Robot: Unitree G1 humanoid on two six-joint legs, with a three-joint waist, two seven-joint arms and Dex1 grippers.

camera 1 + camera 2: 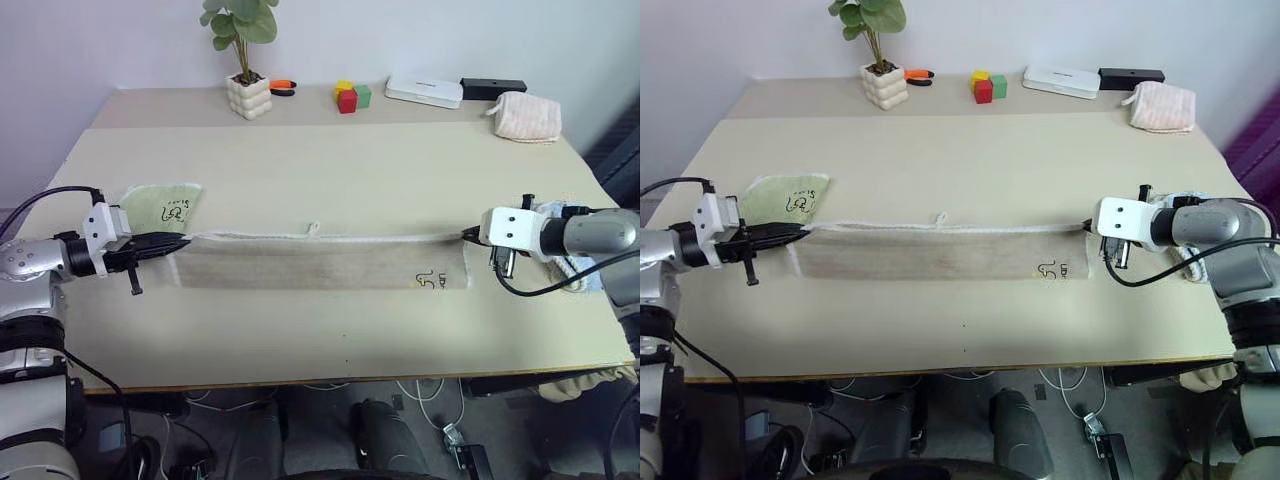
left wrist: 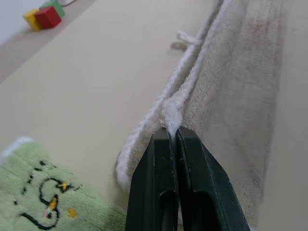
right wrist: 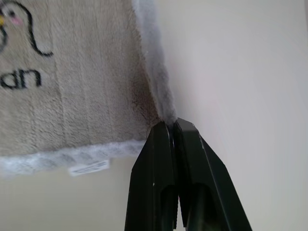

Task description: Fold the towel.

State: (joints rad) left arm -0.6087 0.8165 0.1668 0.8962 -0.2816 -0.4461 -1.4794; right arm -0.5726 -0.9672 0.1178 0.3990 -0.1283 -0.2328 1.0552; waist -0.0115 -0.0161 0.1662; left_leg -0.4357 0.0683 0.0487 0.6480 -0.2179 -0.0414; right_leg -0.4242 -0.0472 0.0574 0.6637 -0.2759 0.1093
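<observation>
The towel [image 1: 320, 262] lies stretched across the table [image 1: 330, 170], folded lengthwise. The left gripper [image 1: 178, 241] is clamped on its white edging at one end, the right gripper [image 1: 466, 236] likewise on the other. A green cloth [image 1: 163, 205] lies just behind the left end; a plant [image 1: 245, 60] and blocks [image 1: 351, 96] stand at the far edge.

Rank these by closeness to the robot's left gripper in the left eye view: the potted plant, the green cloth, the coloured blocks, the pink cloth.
From the left gripper:
1. Green cloth, right beside it.
2. Potted plant, at the table's back.
3. Coloured blocks, back, further right.
4. Pink cloth, far right corner.
</observation>
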